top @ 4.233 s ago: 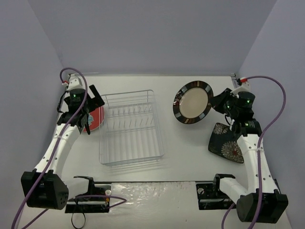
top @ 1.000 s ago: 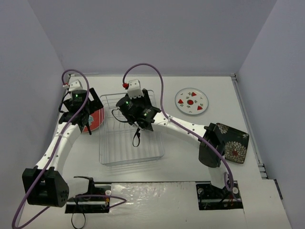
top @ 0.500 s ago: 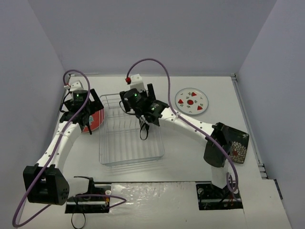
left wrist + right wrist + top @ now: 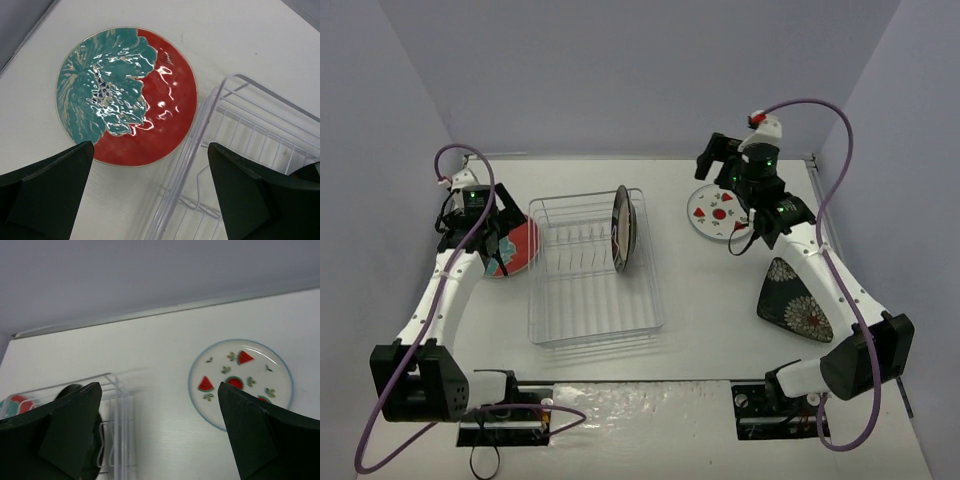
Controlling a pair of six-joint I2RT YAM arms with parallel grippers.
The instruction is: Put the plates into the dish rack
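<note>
We see one white table (image 4: 710,330) and, left of its middle, one dish rack (image 4: 582,300), a clear wire basket larger than any plate.

There are four plates. One is loaded: the plate with the dark striped rim (image 4: 622,228) stands on edge in the far right part of the rack. The other three are out on the table:
- The black square plate with white flowers (image 4: 798,305) is on the right, towards the near side.
- The red plate with teal flowers (image 4: 523,245) lies flat just beside the rack's left wall.
- The white watermelon plate (image 4: 720,215) lies flat to the far right of the rack, apart from it.

There are two grippers. The left gripper (image 4: 150,147) hangs over the red plate, fingers spread wide with nothing between them. The right gripper (image 4: 159,387) is near the watermelon plate, likewise wide open and unloaded.

Only the top view shows the square plate and all four plates together. Only the left wrist view shows the red plate's glossy, rippled glaze. The right wrist view gives the watermelon slices clearly, with the rack's corner at lower left.
</note>
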